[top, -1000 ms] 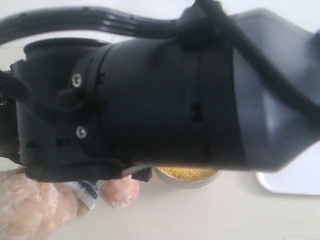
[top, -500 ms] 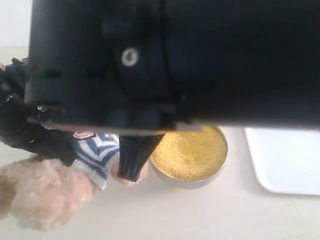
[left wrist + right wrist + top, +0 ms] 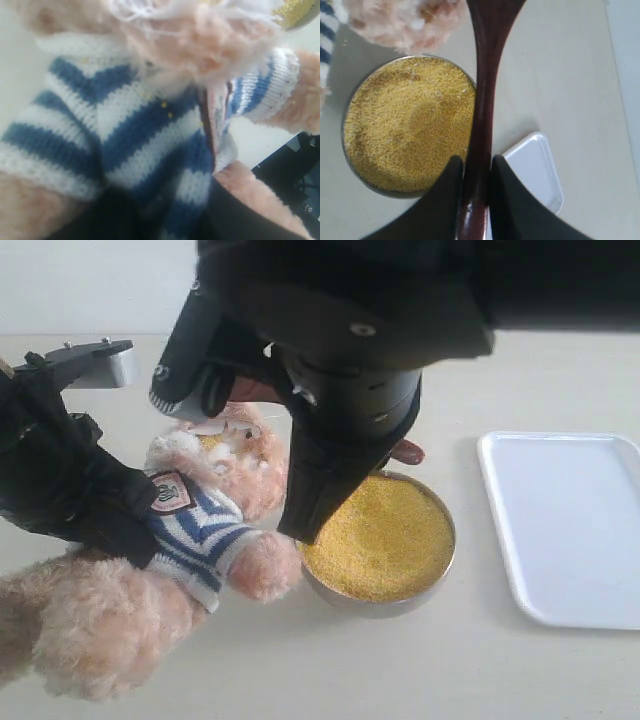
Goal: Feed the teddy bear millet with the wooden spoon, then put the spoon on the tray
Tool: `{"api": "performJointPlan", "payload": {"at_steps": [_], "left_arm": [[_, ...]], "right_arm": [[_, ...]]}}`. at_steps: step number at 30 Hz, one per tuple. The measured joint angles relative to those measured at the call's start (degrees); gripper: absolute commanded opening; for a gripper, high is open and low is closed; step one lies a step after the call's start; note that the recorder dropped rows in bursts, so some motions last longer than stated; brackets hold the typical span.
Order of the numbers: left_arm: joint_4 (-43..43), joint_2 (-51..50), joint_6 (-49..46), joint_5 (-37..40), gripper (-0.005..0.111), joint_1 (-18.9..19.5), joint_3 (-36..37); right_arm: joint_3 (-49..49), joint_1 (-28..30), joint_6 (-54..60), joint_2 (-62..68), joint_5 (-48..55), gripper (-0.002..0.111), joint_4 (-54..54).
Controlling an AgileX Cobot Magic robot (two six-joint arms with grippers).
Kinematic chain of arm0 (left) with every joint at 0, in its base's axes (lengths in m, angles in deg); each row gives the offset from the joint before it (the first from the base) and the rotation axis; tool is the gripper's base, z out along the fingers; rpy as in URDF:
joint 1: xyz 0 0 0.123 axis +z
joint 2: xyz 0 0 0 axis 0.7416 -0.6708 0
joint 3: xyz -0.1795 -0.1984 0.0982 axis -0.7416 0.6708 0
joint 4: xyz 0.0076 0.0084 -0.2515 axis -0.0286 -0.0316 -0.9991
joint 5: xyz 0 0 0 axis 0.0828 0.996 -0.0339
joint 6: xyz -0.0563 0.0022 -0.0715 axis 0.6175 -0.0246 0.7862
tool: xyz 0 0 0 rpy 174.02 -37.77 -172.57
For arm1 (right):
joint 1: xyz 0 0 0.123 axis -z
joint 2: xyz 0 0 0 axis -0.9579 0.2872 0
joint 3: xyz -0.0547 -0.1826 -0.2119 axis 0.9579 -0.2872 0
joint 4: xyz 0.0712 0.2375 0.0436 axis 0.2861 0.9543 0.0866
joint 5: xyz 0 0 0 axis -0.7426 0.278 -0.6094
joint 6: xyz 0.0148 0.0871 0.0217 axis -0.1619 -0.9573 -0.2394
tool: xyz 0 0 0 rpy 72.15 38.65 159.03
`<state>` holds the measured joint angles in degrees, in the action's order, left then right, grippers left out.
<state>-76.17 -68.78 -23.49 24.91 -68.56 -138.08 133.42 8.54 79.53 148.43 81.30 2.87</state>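
Observation:
The teddy bear (image 3: 215, 530) leans at the left in its striped shirt (image 3: 125, 125), a few yellow grains on it. My left gripper (image 3: 135, 525) is shut on the bear's body, its dark fingers pressed into the shirt in the left wrist view. My right gripper (image 3: 476, 162) is shut on the wooden spoon (image 3: 482, 100), pinching the thin handle. The spoon's round end reaches up beside the bear's fluffy head (image 3: 402, 20). In the exterior view the right gripper (image 3: 310, 510) hangs over the far rim of the metal bowl of millet (image 3: 385, 540). The white tray (image 3: 570, 530) lies right of the bowl.
The right arm's black body (image 3: 340, 310) fills the upper middle of the exterior view and hides part of the bear's head. Bare beige tabletop (image 3: 420, 670) stretches in front of the bowl and tray. The tray's corner (image 3: 535, 165) shows beside the spoon handle.
The right arm, which blocked nearly the whole exterior view, has pulled back and up. The bear's head, most of the bowl and the tray now show.

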Motion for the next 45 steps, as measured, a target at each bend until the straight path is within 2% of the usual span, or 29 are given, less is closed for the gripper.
{"api": "performJointPlan", "payload": {"at_steps": [7, 12, 21, 45], "left_arm": [[0.0, 0.0, 0.0, 0.0, 0.004, 0.0, 0.0], [0.3, 0.0, 0.0, 0.0, 0.004, 0.0, 0.0], [5.0, 0.0, 3.2, 0.0, 0.004, 0.0, 0.0], [6.9, 0.0, 4.4, 0.4, 0.004, 0.0, 0.0]], "right_arm": [[0.0, 10.1, 6.2, 0.0, -0.1, -0.001, 11.3], [-1.0, 14.4, 10.0, -0.1, -0.1, -0.001, 18.4], [-12.4, 15.0, 10.2, -0.1, 0.0, -0.001, 13.4], [-18.1, 15.0, 6.5, 3.1, -0.1, -0.001, 2.1]]}}
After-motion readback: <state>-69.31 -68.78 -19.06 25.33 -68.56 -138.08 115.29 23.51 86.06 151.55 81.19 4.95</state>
